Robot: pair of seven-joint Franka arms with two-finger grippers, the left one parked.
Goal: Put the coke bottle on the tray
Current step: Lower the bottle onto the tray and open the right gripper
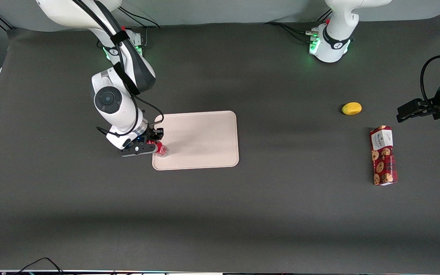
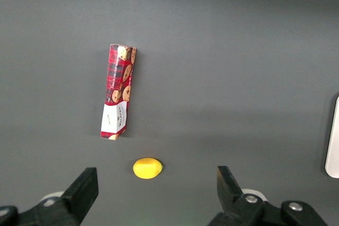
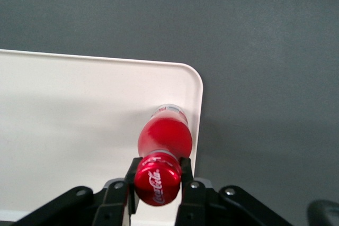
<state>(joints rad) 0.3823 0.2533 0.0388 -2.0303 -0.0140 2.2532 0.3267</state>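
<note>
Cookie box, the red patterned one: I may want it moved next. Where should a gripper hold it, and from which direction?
Probably from above, fingers across the narrow width at mid-length: the cookie box lies flat, long and slim, beside the lemon. The gripper is busy holding the coke bottle over the tray.

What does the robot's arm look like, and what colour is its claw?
The working arm is glossy white with a dark grey panel, a round grey joint cap and black cables strapped along it. Green lights glow at its base. Its gripper is black, with two slim fingers and small silver screws.
</note>
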